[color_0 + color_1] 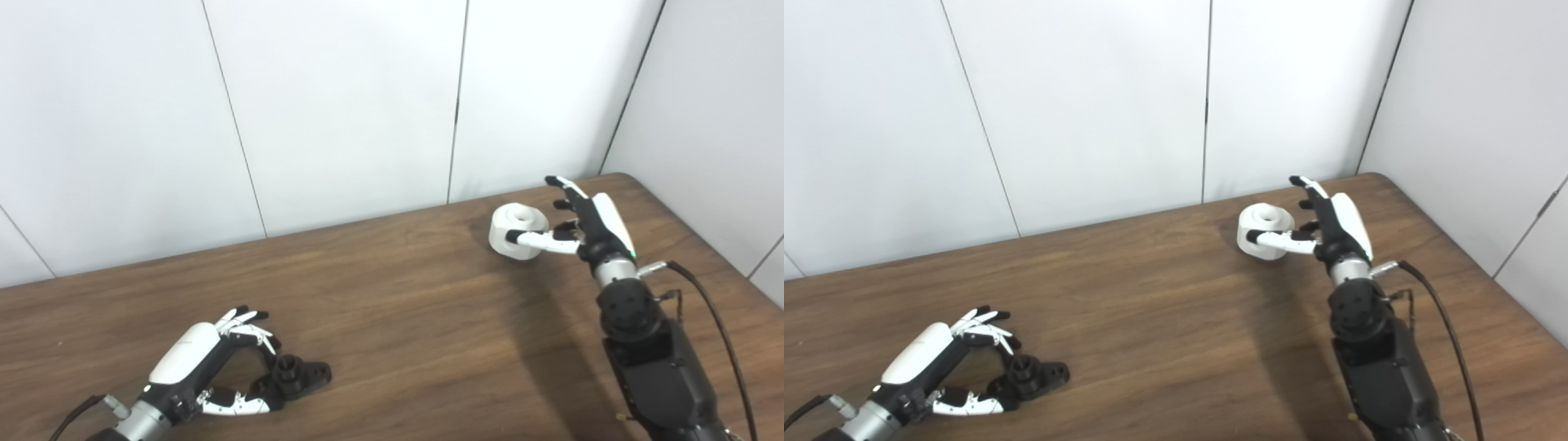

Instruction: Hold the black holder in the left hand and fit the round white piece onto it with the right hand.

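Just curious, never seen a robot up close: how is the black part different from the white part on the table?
The black holder is dark, low and irregular, near the table's front left; the round white piece is a pale, taller ring with a central hole, far right. The left robot hand curls around the holder; the right robot hand touches the white piece's side. Both rest on the table.

A brown wooden table (392, 318) with a dark, streaky grain fills the lower half of both views, its far right corner rounded. Behind it stands a white wall (343, 110) made of flat panels, divided by thin dark seams (they lean slightly in the picture). A second white wall (716, 116) meets it at the right, forming a corner just beyond the table's rounded end. The light is even and soft, leaving faint shadows on the wood.
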Controlling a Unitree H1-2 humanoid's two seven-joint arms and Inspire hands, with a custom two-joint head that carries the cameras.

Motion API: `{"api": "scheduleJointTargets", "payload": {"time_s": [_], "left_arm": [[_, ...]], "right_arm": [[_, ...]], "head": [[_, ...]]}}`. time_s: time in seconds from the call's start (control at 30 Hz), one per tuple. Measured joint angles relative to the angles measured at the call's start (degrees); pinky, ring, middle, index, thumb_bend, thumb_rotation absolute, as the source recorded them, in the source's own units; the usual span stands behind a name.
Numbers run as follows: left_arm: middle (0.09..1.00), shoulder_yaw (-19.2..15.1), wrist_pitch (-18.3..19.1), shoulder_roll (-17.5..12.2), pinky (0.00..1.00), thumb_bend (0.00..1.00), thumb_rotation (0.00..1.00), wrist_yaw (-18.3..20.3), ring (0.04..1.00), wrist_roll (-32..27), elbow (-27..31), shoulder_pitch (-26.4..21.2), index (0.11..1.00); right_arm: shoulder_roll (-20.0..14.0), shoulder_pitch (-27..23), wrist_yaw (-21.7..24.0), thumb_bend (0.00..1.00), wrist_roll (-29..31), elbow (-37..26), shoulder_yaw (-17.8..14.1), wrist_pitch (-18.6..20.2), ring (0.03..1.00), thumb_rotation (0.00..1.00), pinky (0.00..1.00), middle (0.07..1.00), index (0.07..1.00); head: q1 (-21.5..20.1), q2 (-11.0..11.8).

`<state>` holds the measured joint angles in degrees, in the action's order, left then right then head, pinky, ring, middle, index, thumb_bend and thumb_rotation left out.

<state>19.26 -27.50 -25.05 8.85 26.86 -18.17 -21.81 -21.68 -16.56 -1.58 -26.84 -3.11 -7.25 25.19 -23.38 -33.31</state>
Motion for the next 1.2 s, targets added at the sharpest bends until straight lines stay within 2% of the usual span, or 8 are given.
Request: {"api": "scheduleJointTargets", "payload": {"time_s": [0.27, 0.33, 0.4, 0.5, 0.83, 1.0, 1.13, 1.2], "left_arm": [[0.697, -0.51, 0.04, 0.00, 1.00, 0.52, 0.04, 0.87, 0.915, -0.31, 0.15, 0.01, 0.482], [0.698, -0.54, 0.09, 0.00, 1.00, 0.52, 0.05, 0.98, 0.914, -0.31, 0.21, 0.01, 0.482], [0.698, -0.54, 0.10, 0.00, 1.00, 0.52, 0.05, 1.02, 0.914, -0.31, 0.21, 0.01, 0.482], [0.698, -0.57, 0.09, 0.01, 1.00, 0.52, 0.05, 1.06, 0.914, -0.35, 0.23, 0.01, 0.482], [0.695, -0.53, 0.11, -0.04, 1.00, 0.52, 0.04, 1.19, 0.906, -0.62, 0.23, 0.03, 0.482], [0.695, -0.55, 0.11, -0.16, 1.00, 0.52, 0.04, 1.30, 0.907, -0.74, 0.25, 0.03, 0.482], [0.695, -0.57, 0.11, -0.16, 1.00, 0.52, 0.05, 1.33, 0.903, -0.79, 0.28, 0.03, 0.482], [0.695, -0.61, 0.12, -0.17, 1.00, 0.52, 0.04, 1.36, 0.903, -0.80, 0.32, 0.04, 0.482]], "right_arm": [[-1.19, -0.72, -1.06, 0.82, -0.72, 3.75, 0.67, -0.07, 0.945, 0.38, 0.71, 0.958, 0.864], [-1.27, -1.18, -1.61, 0.82, -0.78, 4.10, 0.71, -0.23, 0.969, 0.39, 0.77, 0.953, 0.856], [-1.42, -1.62, -2.09, 0.81, -1.08, 4.87, 1.00, -0.44, 0.976, 0.39, 0.80, 0.951, 0.853], [-1.50, -1.89, -2.42, 0.81, -1.32, 5.48, 1.36, -0.49, 0.972, 0.38, 0.79, 0.949, 0.851], [-2.75, -1.87, -3.11, 0.81, -1.57, 5.38, 1.64, -0.91, 0.947, 0.36, 0.68, 0.944, 0.843], [-3.48, -1.88, -3.31, 0.82, -1.72, 5.55, 1.86, -1.03, 0.969, 0.37, 0.75, 0.949, 0.846], [-3.63, -1.89, -3.18, 0.82, -1.79, 6.42, 2.54, -1.00, 0.982, 0.41, 0.75, 0.956, 0.852], [-3.86, -1.90, -3.05, 0.82, -1.92, 7.12, 3.11, -0.98, 0.980, 0.39, 0.74, 0.949, 0.844]], "head": [[0.09, 0.00], [0.09, 0.09], [0.09, 0.09], [0.00, 0.09], [-0.35, 0.26], [-0.18, 0.18], [-0.18, 0.18], [0.00, 0.09]]}}
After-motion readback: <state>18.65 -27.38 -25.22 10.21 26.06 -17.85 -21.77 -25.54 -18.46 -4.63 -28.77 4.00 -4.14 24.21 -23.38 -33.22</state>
